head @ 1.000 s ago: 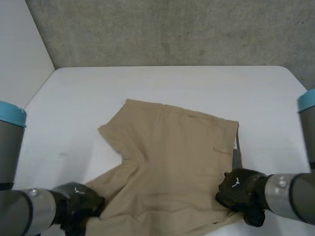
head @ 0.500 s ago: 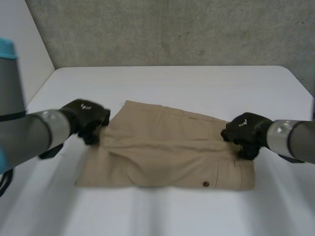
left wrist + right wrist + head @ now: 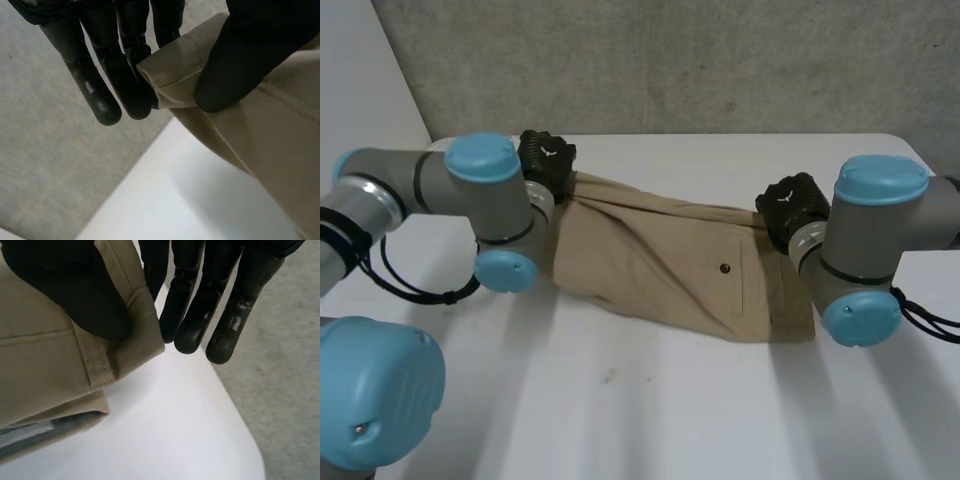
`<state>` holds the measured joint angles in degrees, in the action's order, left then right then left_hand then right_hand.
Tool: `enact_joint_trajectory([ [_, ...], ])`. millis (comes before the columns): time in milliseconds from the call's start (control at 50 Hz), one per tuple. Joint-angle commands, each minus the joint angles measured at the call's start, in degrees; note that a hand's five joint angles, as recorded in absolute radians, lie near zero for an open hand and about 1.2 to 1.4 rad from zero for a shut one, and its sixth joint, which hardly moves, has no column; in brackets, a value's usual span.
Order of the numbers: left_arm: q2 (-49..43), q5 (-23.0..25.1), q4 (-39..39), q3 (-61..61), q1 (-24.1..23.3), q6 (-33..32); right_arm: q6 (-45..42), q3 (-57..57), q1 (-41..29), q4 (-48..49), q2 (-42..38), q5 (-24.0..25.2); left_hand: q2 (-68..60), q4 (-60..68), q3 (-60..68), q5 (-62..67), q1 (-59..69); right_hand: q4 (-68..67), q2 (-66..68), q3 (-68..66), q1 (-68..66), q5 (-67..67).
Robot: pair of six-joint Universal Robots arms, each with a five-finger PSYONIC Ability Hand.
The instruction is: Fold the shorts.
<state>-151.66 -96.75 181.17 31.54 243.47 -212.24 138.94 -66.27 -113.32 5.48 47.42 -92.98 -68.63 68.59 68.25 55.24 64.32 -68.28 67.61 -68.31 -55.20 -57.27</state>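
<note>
Your left hand (image 3: 546, 158) pinches the shorts (image 3: 650, 265) at their 10 o'clock corner, your right hand (image 3: 786, 203) at 2 o'clock, both elbows bent.

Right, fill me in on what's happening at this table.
The robot is folding tan shorts on the white table. Its left hand pinches one end of the cloth's far edge between thumb and fingers, and its right hand pinches the other end the same way. The shorts stretch between the hands, their lower part lying on the table.
</note>
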Motion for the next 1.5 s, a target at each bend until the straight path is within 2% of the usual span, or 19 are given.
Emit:
enact_joint_trajectory([
  [20, -4.3, 0.9, 8.8, 0.4, -1.0, -2.4, -3.2, 0.1, -0.1, 9.1, -3.6, -2.4, -11.4, 11.4, 11.7, 14.8, 15.7, -11.7, 12.4, -11.7, -24.8, -12.7],
  [80, -5.6, 0.8, 11.0, 0.4, -1.1, -2.3, -5.1, 0.6, 0.0, 12.3, -5.4, -4.0, -11.4, 11.4, 11.7, 14.8, 15.7, -11.7, 12.4, -11.7, -24.8, -12.7],
  [100, -5.8, 0.8, 11.7, 0.4, -1.2, -2.2, -5.5, 0.9, 0.0, 12.6, -5.8, -4.7, -2.9, 2.9, 3.3, 6.3, 7.2, -11.7, 12.4, -11.7, -24.8, -12.7],
  [120, -5.8, 0.8, 12.0, 0.6, -1.2, -2.2, -6.4, 1.5, -0.1, 13.1, -6.8, -6.0, 10.7, -10.6, -10.3, -7.3, -6.4, -10.6, 11.3, -10.6, -23.7, -11.6],
  [140, -5.8, 0.8, 12.2, 0.8, -1.3, -2.2, -6.7, 1.8, -0.1, 13.2, -7.1, -6.6, 30.0, -29.9, -29.6, -26.6, -25.7, 4.0, -3.4, 4.1, -9.0, 3.0],
  [160, -5.8, 0.2, 12.3, 1.3, -1.5, -2.1, -6.8, 1.8, -0.1, 13.1, -7.2, -7.2, 58.6, -58.6, -58.3, -55.2, -54.3, 20.7, -20.0, 20.7, 7.6, 19.7],
  [200, -5.6, 0.7, 12.3, 2.1, -1.9, -2.1, -6.5, 1.8, -0.1, 13.1, -6.7, -9.0, 56.2, -56.2, -55.8, -52.8, -51.9, 56.1, -55.5, 56.2, 43.1, 55.1],
  [220, -5.4, 0.7, 12.4, 2.6, -2.0, -2.0, -6.1, 1.7, 0.0, 13.1, -6.4, -9.4, 58.6, -58.6, -58.3, -55.2, -54.3, 58.3, -57.6, 58.3, 45.2, 57.3],
  [360, 2.8, 0.2, 12.3, 8.4, -2.6, -1.5, 3.9, -2.9, 0.2, 12.5, 4.2, -8.5, 58.6, -58.6, -58.3, -55.2, -54.3, 58.3, -57.6, 58.3, 45.2, 57.3],
  [580, 21.7, 2.3, 8.8, 29.5, -1.0, 5.7, 14.8, -10.2, 4.1, -1.7, 15.8, 5.1, 58.6, -58.6, -58.2, -55.2, -54.3, 58.3, -57.6, 58.3, 45.2, 57.3],
  [660, 23.8, 6.8, 5.9, 34.4, -0.4, 7.3, 18.9, -13.0, 5.4, -6.4, 16.6, 6.6, 56.9, -56.9, -56.5, -53.5, -52.6, 58.3, -57.6, 58.3, 45.2, 57.3],
  [700, 23.8, 10.5, 3.4, 36.7, 0.7, 7.3, 21.4, -16.5, 6.4, -7.6, 17.1, 7.5, 55.2, -55.2, -54.8, -51.8, -50.9, 50.2, -49.5, 50.2, 37.1, 49.2],
  [840, 22.2, 11.3, 1.7, 37.1, 3.9, 7.5, 21.8, -25.4, 7.2, -4.4, 18.5, 9.0, 38.9, -38.9, -38.5, -35.5, -34.6, 37.5, -36.9, 37.6, 24.5, 36.5],
  [1020, 17.2, 11.4, 3.7, 35.3, 6.2, 7.6, 21.6, -33.7, 7.5, 5.9, 18.5, 8.0, 11.8, -11.8, -11.5, -8.4, -7.5, 30.3, -29.6, 30.3, 17.2, 29.3],
  [1040, 16.5, 11.4, 4.4, 35.2, 6.2, 7.7, 21.6, -34.1, 7.4, 6.6, 18.4, 7.9, 5.0, -5.0, -4.6, -1.6, -0.7, 29.8, -29.1, 29.8, 16.7, 28.8],
  [1140, 15.0, 11.3, 5.9, 35.2, 6.0, 7.7, 21.4, -34.8, 7.1, 10.5, 17.1, 5.3, -10.9, 10.9, 11.2, 14.3, 15.2, 27.8, -27.1, 27.8, 14.7, 26.7],
  [1240, 14.6, 11.1, 7.3, 35.2, 5.6, 7.5, 21.4, -34.6, 7.1, 11.8, 16.0, 2.7, -11.4, 11.4, 11.7, 14.8, 15.7, 25.7, -25.1, 25.8, 12.7, 24.7],
  [1400, 15.4, 6.4, 16.0, 36.3, 5.7, 6.3, 21.5, -35.1, 7.1, 12.6, 16.1, 2.3, -11.4, 11.4, 11.7, 14.8, 15.7, 23.7, -23.0, 23.7, 10.6, 22.7],
  [1500, 15.4, 6.8, 19.2, 38.8, 6.0, 0.1, 21.7, -35.4, 7.0, 12.6, 16.2, 2.3, -11.4, 11.4, 11.7, 14.8, 15.7, 22.9, -22.2, 22.9, 9.8, 21.9],
])
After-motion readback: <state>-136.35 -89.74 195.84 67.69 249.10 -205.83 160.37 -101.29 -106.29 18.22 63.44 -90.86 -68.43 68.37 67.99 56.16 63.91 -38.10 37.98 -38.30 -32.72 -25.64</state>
